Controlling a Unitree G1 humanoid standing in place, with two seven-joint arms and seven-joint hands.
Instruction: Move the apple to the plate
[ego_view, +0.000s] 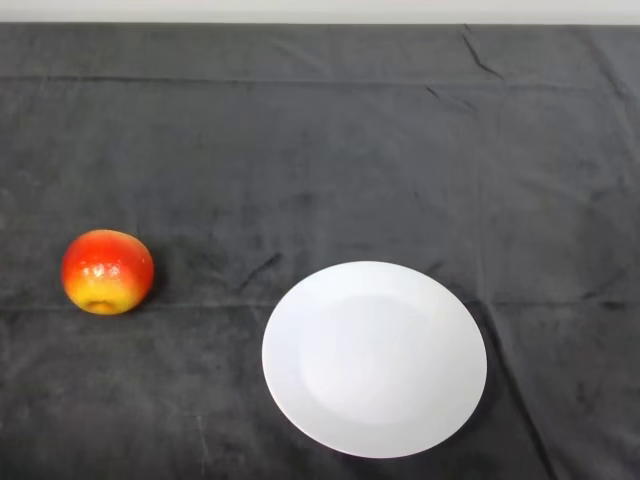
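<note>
On the left side of the table, you see the apple (107, 272) resting on the dark cloth (330, 150). Its skin is red over the top and sides, shading to yellow along the lower edge, with a small dimple facing you near the bottom. It sits alone, touching nothing but the cloth beneath it.

To the apple's right, and a little nearer to you, lies the plate (300, 400). You can read it as a plain white round dish, flat on the cloth, with a shallow rim and a faintly marked inner well. Apple and plate are well apart, with a stretch of bare cloth between them; the apple is not on the plate.

Around both, the cloth covers the table to every edge of the view except the top, where a pale strip (320, 10) runs across beyond the cloth's far edge. You can make out several creases in the cloth: a few short ones at upper right, one running across at about the apple's level, and one slanting down at lower right past the plate's rim.

No part of the hand appears, so you cannot tell its state.
</note>
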